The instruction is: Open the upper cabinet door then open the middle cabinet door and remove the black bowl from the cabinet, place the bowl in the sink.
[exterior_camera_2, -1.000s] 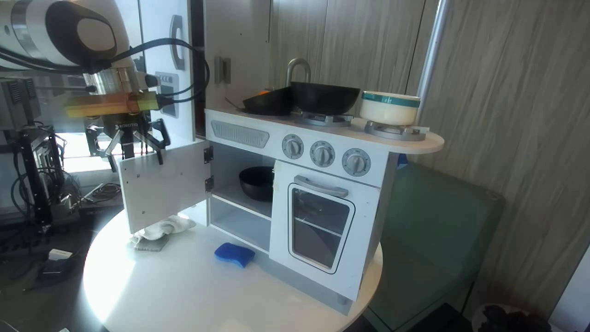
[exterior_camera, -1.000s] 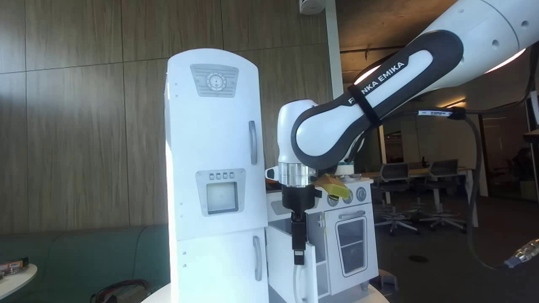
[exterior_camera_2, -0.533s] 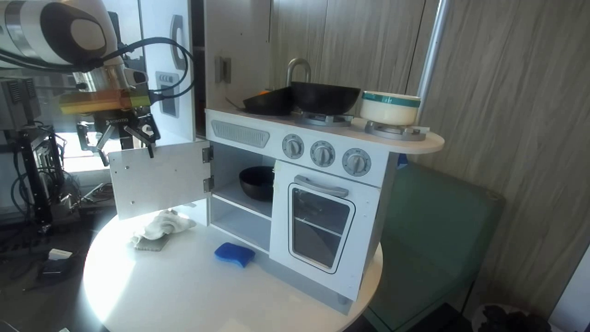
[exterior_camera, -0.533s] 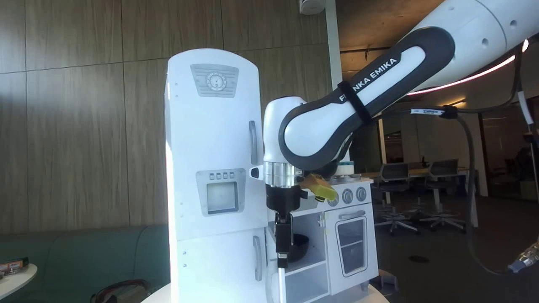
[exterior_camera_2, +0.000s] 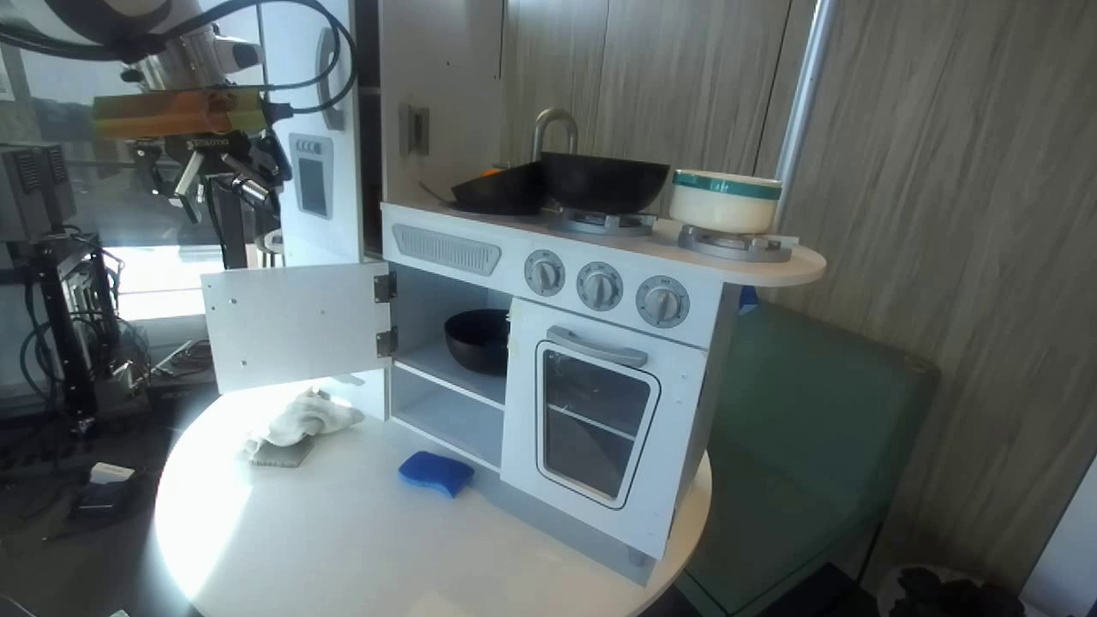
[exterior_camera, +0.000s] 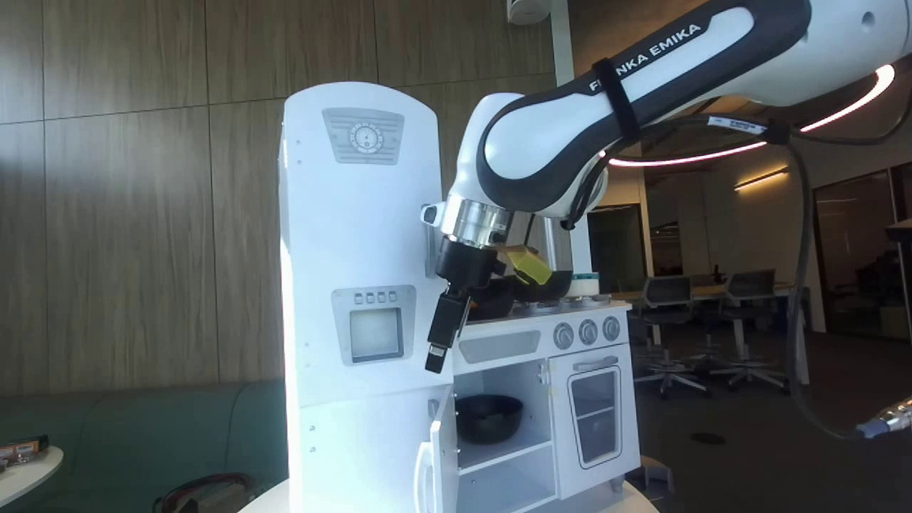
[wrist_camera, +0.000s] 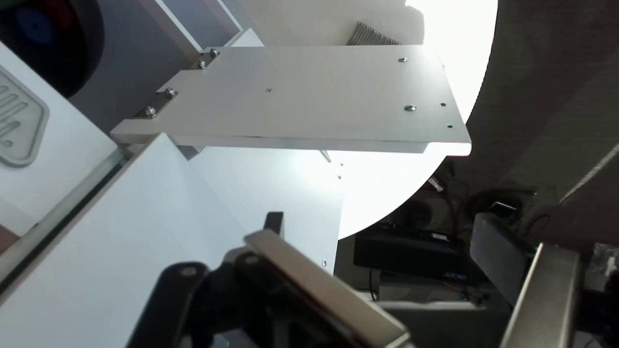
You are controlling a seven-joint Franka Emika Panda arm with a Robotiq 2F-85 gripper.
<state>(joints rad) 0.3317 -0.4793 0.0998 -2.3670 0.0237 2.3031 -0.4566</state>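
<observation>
Inside the cabinet (exterior_camera: 538, 417), black bowl (exterior_camera: 490, 420).

Upper cabinet door (exterior_camera: 360, 228): smooth, plastic-looking;
Black bowl (exterior_camera: 488, 422): smooth, matt;
Hinges (wrist_camera: 158, 103): shiny metal;
Tap (exterior_camera_2: 556, 113): metallic;
Rag (exterior_camera_2: 310, 417): rumpled cloth;
Wall panels (exterior_camera: 128, 249): wood-grained, matt;
Table (exterior_camera_2: 343, 531): smooth, faintly glossy

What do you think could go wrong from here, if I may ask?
The open door juts out lower than the jaws, which might knock it when lowered. The bowl sits on a shelf beneath the counter, so reaching in might bump the edge. A pan stands near the tap; carrying the bowl past could knock it.
</observation>
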